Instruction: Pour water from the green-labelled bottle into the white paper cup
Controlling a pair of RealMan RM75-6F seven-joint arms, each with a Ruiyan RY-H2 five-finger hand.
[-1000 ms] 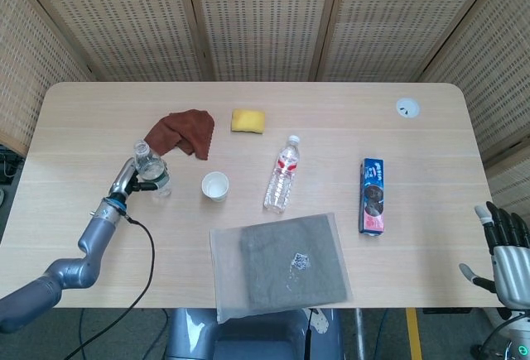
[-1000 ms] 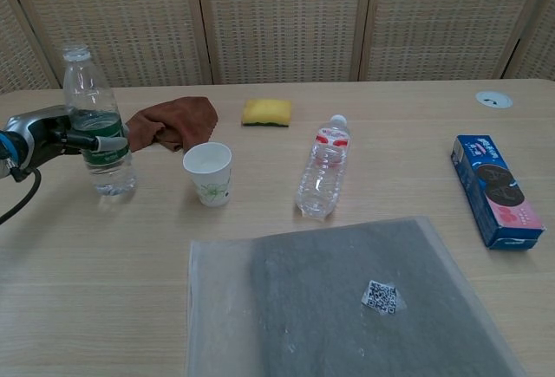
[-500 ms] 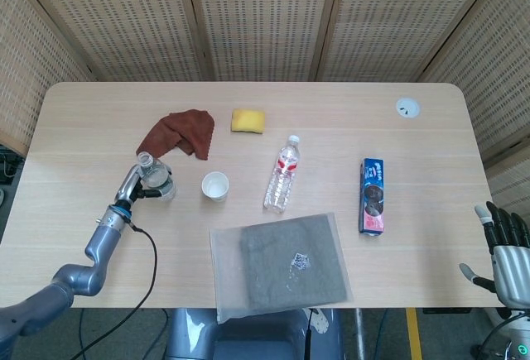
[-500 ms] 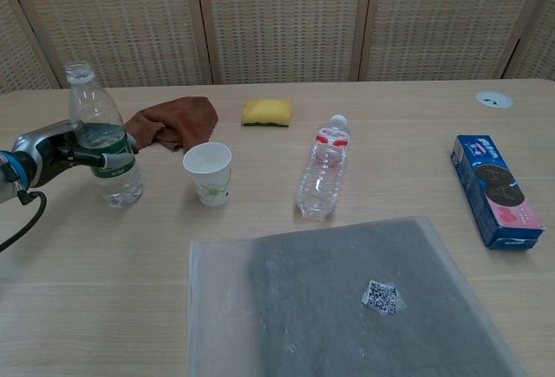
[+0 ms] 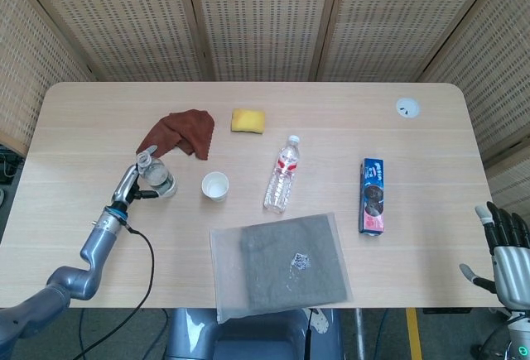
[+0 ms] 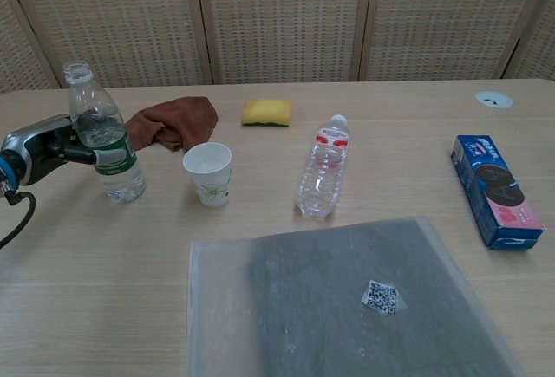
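Left hand [image 6: 39,146] open at the green-labelled bottle [image 6: 102,139], level with its label band, seen from the chest view. The forearm reaches in low over the worktop [image 6: 364,108] from the left of the white paper cup [image 6: 209,173], roughly level, with the fingers opened out on the far side of the bottle. The bottle is uncapped and upright; whether the base touches the worktop cannot be told. The cup stands upright just right of the bottle, apart from it.

In the head view the same hand [image 5: 132,183] sits at the end of a bent grey arm with a black cable trailing from the wrist. The right hand [image 5: 505,244] is far right of the cup, beyond the worktop's edge, palm raised, fingers spread and holding nothing.

Behind the cup: a brown cloth [image 6: 171,123] and a yellow sponge [image 6: 266,112]. Right of the cup: a red-labelled bottle [image 6: 323,168] lying down and, further off, a blue biscuit box [image 6: 495,189]. In front of the cup: a grey cloth in a clear bag [image 6: 347,299].
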